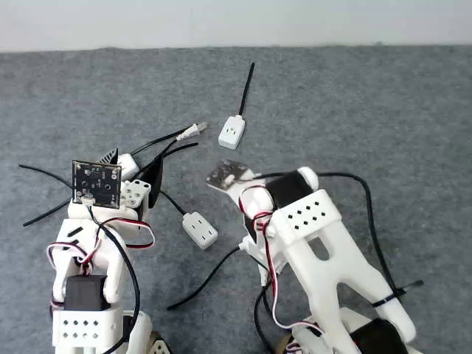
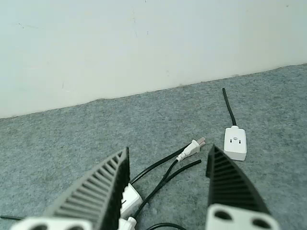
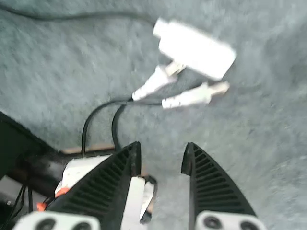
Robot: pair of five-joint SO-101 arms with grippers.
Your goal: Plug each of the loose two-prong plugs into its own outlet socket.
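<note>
Both ribbed black wedges spread: left fingers (image 2: 103,187), right fingers (image 3: 211,182); blocky white socket (image 2: 235,143) on fuzzy grey carpet (image 2: 72,143).

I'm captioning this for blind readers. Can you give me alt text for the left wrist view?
The left end effector, open, hangs over a grey mat, its two black ribbed fingers framing a loose white two-prong plug on a black cord. A white outlet socket lies beside the plug, before a pale wall.

The loose plug (image 1: 194,131) lies just left of the far socket (image 1: 231,132).
</note>
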